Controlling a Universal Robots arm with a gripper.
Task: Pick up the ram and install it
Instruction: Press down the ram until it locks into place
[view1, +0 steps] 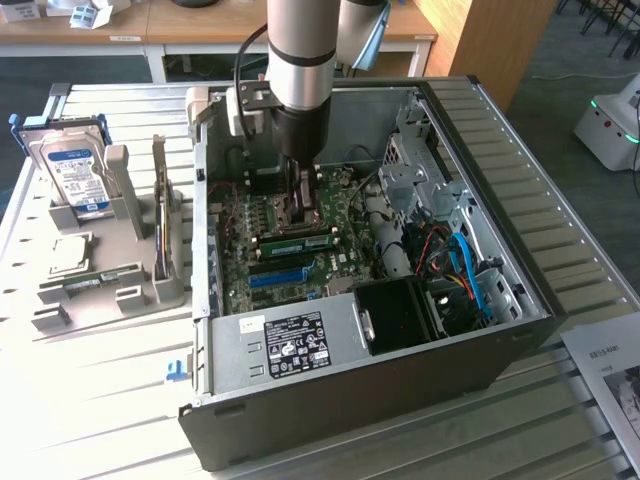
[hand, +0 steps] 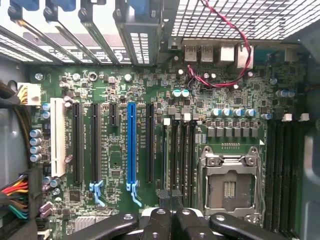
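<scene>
The ram (view1: 297, 241), a green stick with a white label, stands on edge in a slot of the motherboard (view1: 335, 215) inside the open computer case (view1: 350, 345). My gripper (view1: 300, 212) reaches down into the case and is shut, with its tips just above and behind the ram's upper edge. Whether they touch it I cannot tell. In the wrist view the shut gripper (hand: 170, 216) hangs over the black memory slots (hand: 181, 150) beside the empty CPU socket (hand: 230, 186).
On the exterior view's left a grey holder (view1: 130, 285) carries another green stick (view1: 160, 215), a blue-labelled hard drive (view1: 72, 170) and a square chip (view1: 65, 255). The case walls, the drive cage (view1: 415, 165) and cables (view1: 465, 265) close in around the arm.
</scene>
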